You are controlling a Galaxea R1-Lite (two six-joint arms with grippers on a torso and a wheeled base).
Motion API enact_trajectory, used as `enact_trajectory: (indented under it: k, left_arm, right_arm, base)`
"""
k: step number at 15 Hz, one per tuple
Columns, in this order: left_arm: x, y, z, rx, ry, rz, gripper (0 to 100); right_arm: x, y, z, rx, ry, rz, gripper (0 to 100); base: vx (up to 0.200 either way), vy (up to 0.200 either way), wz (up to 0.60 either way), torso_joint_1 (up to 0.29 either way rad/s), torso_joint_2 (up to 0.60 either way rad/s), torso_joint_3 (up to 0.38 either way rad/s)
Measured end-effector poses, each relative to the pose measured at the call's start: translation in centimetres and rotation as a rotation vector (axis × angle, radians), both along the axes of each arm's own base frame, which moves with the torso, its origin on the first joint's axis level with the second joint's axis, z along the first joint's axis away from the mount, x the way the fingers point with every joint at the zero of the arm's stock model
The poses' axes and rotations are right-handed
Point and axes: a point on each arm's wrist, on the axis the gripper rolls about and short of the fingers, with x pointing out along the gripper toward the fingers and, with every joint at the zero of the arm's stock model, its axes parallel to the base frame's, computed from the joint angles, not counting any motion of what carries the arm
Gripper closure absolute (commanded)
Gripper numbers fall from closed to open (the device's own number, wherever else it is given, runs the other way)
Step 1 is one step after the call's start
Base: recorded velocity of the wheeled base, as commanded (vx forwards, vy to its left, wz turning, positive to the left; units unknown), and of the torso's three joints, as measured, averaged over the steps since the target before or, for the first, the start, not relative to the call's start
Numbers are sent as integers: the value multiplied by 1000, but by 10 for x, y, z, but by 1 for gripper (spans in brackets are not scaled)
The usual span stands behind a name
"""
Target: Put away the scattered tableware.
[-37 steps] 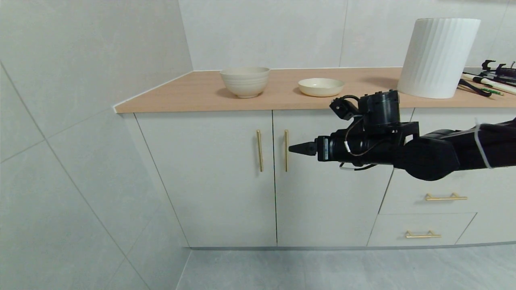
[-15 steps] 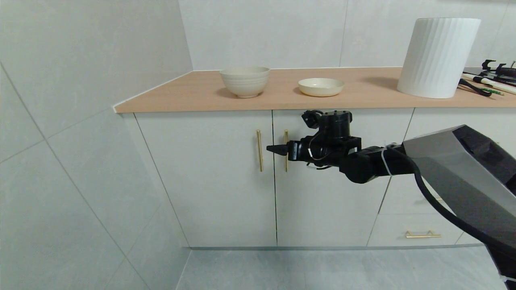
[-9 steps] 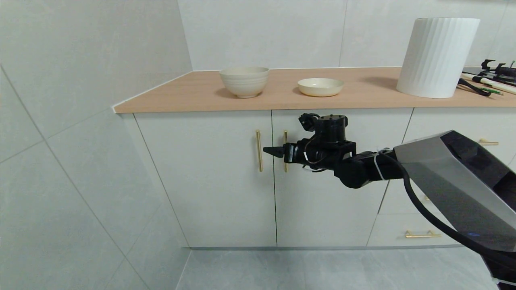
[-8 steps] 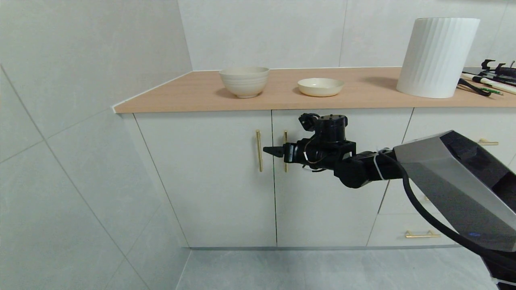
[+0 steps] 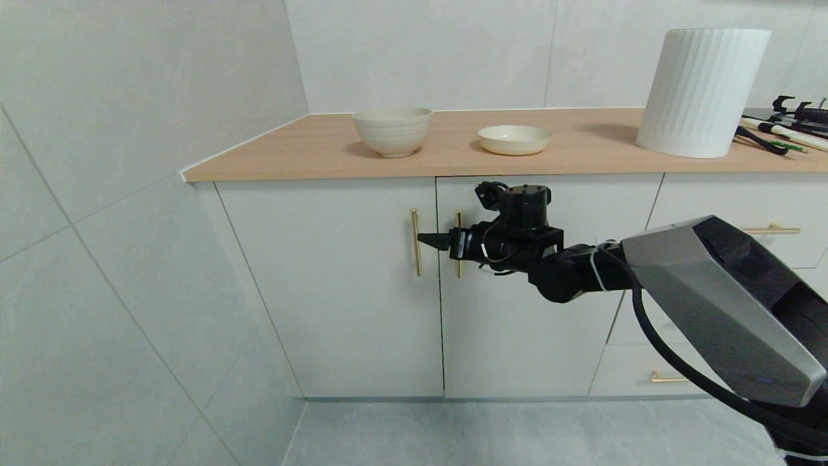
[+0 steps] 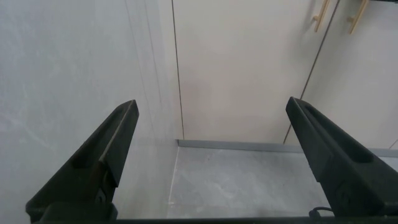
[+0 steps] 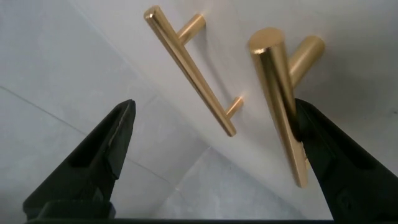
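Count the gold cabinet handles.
4: left door handle and right door handle flanking the seam, upper drawer handle at right, lower drawer handle near floor; arm may hide more.

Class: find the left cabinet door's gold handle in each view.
Head view: left door's handle, mid-picture, upright.
Left wrist view: distant, cut off by the frame's edge.
Right wrist view: the farther of two bars.
Shared landmark: the right door's handle beside it.

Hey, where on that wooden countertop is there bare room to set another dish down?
Countertop: bare from its left end to the deep bowl, and another patch between the shallow dish and the white ribbed container. The gap between bowl and dish is narrower. Crowded past the container, where utensils lie.
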Motion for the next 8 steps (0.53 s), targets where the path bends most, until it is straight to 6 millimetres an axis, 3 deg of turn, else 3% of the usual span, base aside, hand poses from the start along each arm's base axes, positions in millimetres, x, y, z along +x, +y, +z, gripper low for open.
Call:
enact_trajectory:
  k: [8]
  left_arm:
    - [0,0,0,0,-1,0,0]
  right_arm:
    - [-30,-8,-10,-30,118,76,0]
  base:
    - [0,0,0,0,0,0]
